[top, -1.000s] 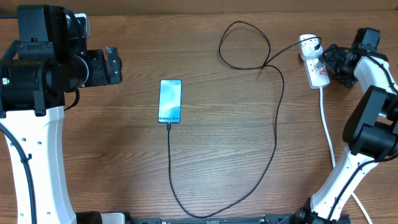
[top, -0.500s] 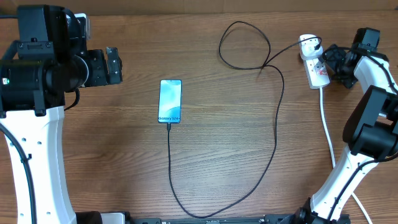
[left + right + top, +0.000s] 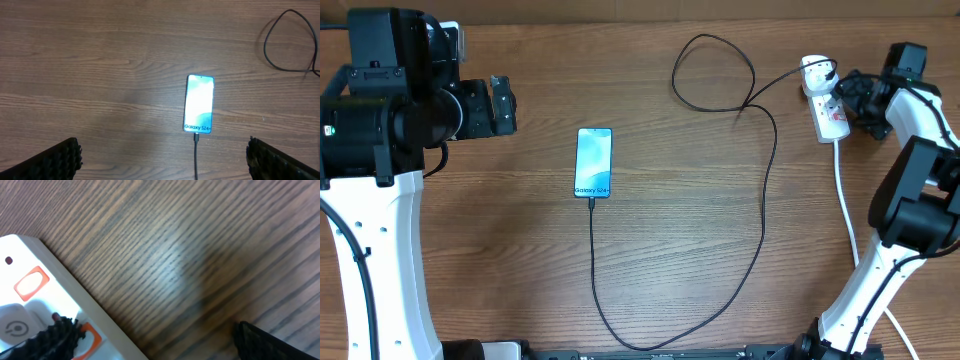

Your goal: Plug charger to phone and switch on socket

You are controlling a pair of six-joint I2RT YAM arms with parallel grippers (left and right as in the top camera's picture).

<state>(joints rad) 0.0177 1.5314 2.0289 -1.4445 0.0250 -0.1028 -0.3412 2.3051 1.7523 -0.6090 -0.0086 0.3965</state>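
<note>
Overhead: the phone [image 3: 594, 162] is lying left of the table's [image 3: 670, 260] centre, with the charger [image 3: 765, 200] meeting its near end. The socket [image 3: 825, 105] is sitting by the far right corner, the right pincer [image 3: 852, 100] beside it.

Left wrist: the left pincer [image 3: 162, 150] is hanging wide apart over the phone.

Right wrist is showing the red switch [image 3: 31, 282]. That pincer's fingers [image 3: 60, 335] are standing apart, one overhanging the socket. A glancing push could be shoving the socket aside rather than tipping the switch.
</note>
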